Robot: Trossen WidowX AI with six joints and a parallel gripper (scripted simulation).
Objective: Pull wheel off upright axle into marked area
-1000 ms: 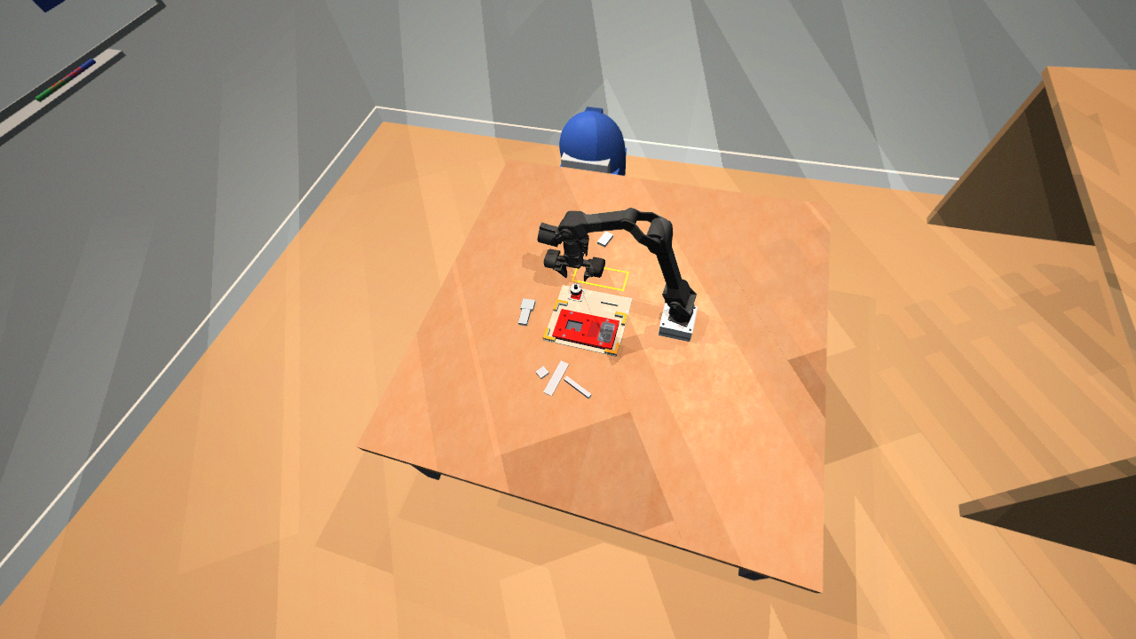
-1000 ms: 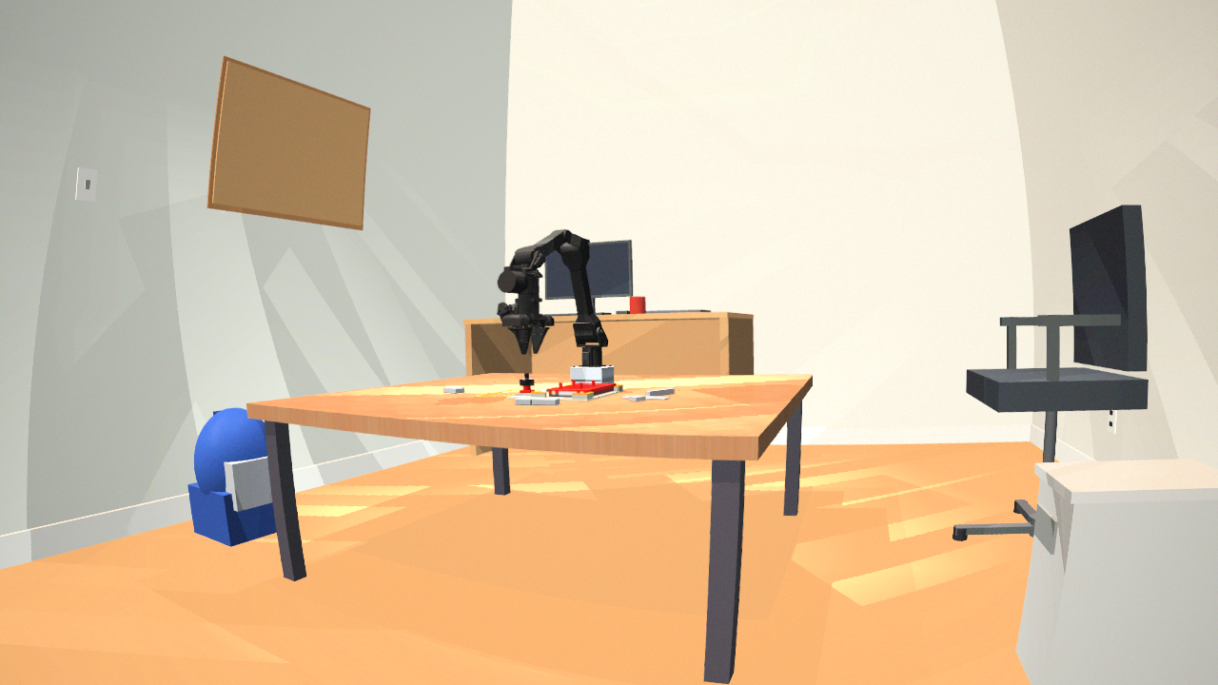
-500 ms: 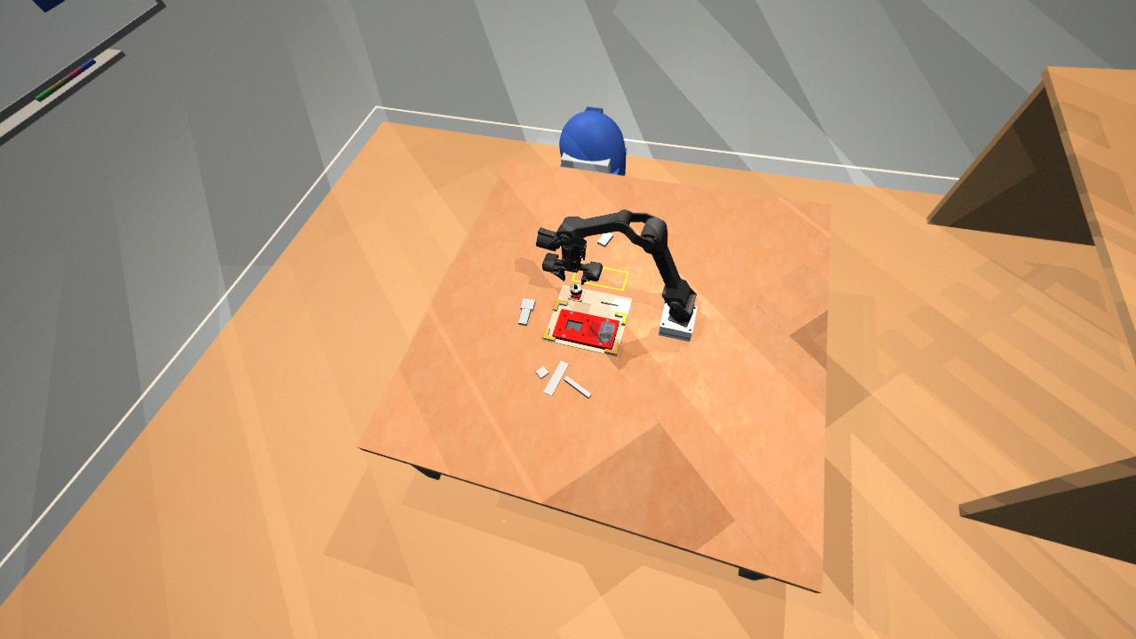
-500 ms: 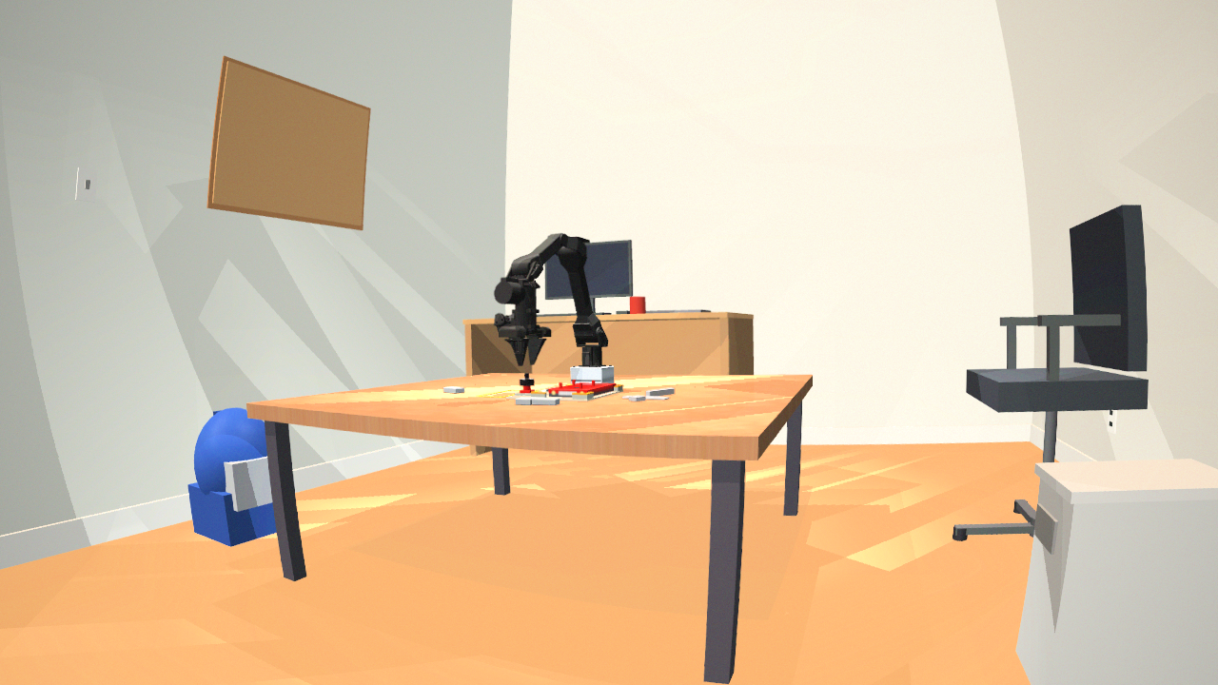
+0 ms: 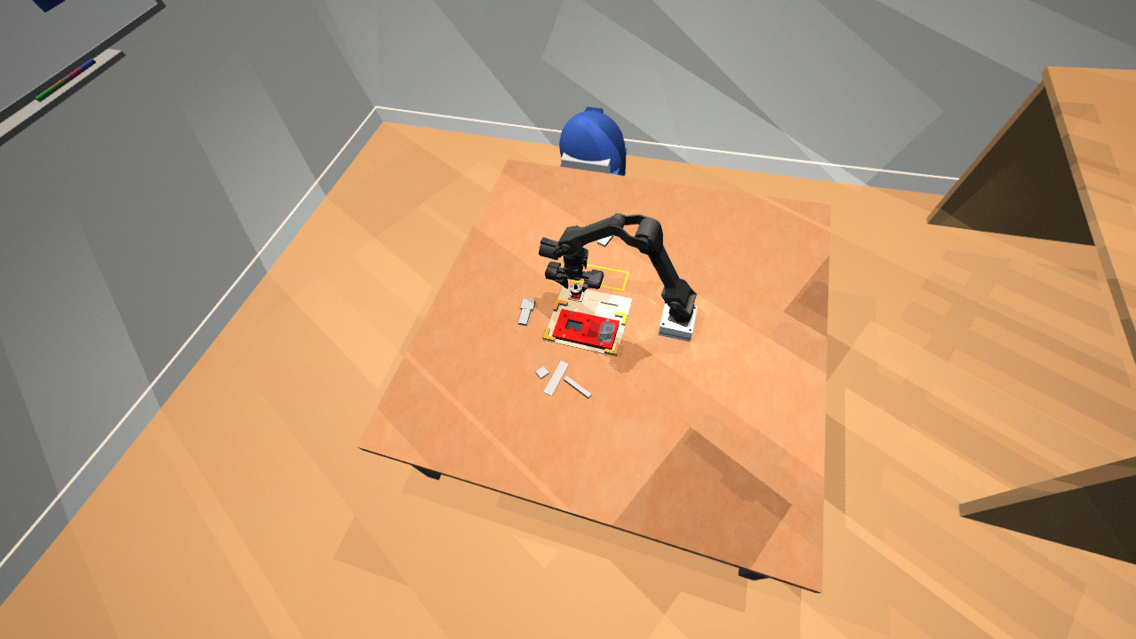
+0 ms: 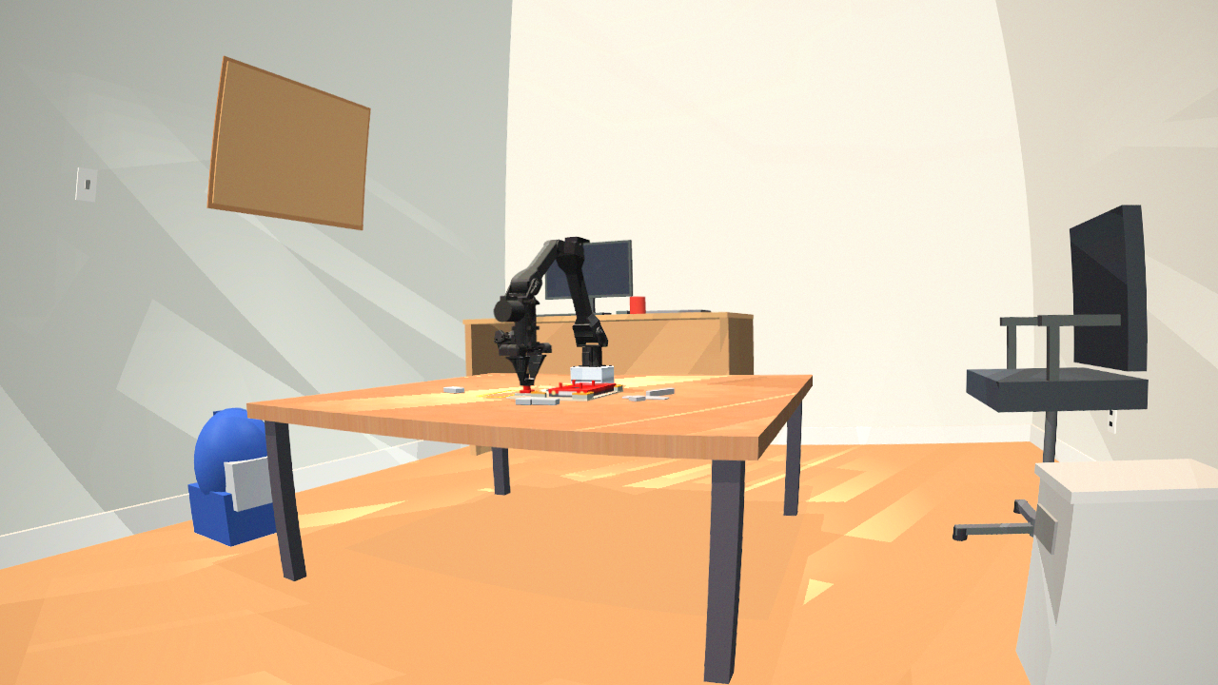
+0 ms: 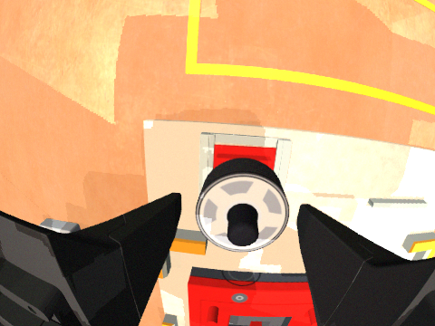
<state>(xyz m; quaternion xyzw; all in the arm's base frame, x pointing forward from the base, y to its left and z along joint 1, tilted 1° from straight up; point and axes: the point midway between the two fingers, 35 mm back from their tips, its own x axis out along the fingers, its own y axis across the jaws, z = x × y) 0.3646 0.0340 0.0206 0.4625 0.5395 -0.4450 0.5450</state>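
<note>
The wheel (image 7: pixel 245 167) (image 5: pixel 576 290), with a black tyre and pale hub, sits around the upright black axle (image 7: pixel 243 233). The axle stands on a red block (image 7: pixel 221 151) at the board's far left corner in the top view. My gripper (image 7: pixel 241 208) (image 5: pixel 575 287) (image 6: pixel 527 383) points down and is open, one finger on each side of the wheel, with a gap on both sides in the wrist view. The marked area's yellow outline (image 7: pixel 192 41) (image 5: pixel 627 281) lies on the table beyond the board. In the exterior view the fingers hide the wheel.
A pale board (image 7: pixel 160 158) carries a red plate (image 5: pixel 585 335) (image 7: pixel 199 310) beside the axle, with yellow and orange corner brackets. Several loose pale bars, among them a long bar (image 5: pixel 556 378) and a thin bar (image 5: pixel 578 387), lie on the table around the board.
</note>
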